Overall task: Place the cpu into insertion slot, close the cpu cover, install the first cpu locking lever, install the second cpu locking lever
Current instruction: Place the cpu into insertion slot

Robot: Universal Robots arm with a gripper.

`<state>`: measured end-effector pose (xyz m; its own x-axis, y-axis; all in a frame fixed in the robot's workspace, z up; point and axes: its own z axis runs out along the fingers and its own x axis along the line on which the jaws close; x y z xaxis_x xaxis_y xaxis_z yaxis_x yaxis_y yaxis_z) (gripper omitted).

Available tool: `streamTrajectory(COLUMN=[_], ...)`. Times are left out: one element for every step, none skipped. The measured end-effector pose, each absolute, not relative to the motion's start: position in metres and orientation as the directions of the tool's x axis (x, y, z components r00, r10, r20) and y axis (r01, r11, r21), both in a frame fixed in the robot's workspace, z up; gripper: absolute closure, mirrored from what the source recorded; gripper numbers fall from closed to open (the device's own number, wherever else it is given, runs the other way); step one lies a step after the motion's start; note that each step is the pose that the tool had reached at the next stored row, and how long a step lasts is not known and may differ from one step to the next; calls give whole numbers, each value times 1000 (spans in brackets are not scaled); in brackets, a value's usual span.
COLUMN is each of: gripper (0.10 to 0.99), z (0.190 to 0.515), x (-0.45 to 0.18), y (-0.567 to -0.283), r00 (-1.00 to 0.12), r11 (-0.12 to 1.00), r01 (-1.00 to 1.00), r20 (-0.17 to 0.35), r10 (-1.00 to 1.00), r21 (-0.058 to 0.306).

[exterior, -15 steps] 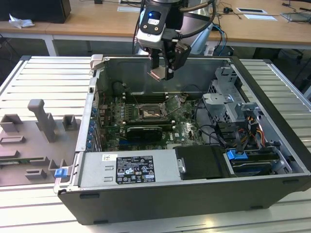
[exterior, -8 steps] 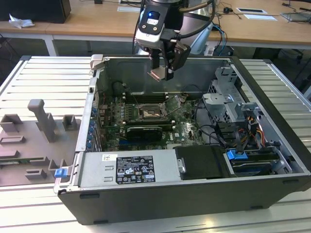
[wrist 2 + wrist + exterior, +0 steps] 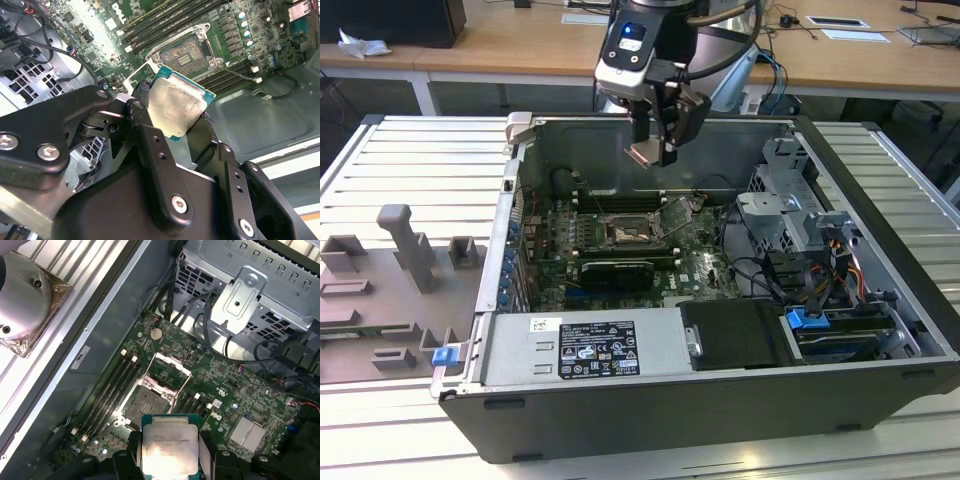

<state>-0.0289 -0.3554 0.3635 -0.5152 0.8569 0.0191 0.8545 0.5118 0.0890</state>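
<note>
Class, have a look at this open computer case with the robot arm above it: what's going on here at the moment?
The robot arm's black gripper is shut on the flat, square, silver-beige cpu and holds it in the air above the open dark grey computer case. On the green motherboard below, the square, metal-rimmed insertion slot is empty. The thin silvery cpu cover appears swung open next to it. The cpu is not yet seated.

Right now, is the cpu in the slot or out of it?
Out. The gripper holds the cpu in the air, apart from the slot, whose centre lies bare.
</note>
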Motion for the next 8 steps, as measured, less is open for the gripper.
streamTrajectory(gripper=[545,545,545,545,545,545,545,545], z=[363,363,363,363,363,363,363,363], x=[-29,-29,-29,-29,-29,-29,-29,-29], y=[-355,-355,-355,-355,-355,-355,-355,-355], r00=[-508,-501,-496,-492,-487,-483,-477,-473], r11=[505,498,492,489,484,480,474,470], r01=[859,863,866,868,870,873,876,878], r20=[19,19,19,19,19,19,19,19], r10=[861,865,868,870,873,875,879,881], r21=[89,89,89,89,89,89,89,89])
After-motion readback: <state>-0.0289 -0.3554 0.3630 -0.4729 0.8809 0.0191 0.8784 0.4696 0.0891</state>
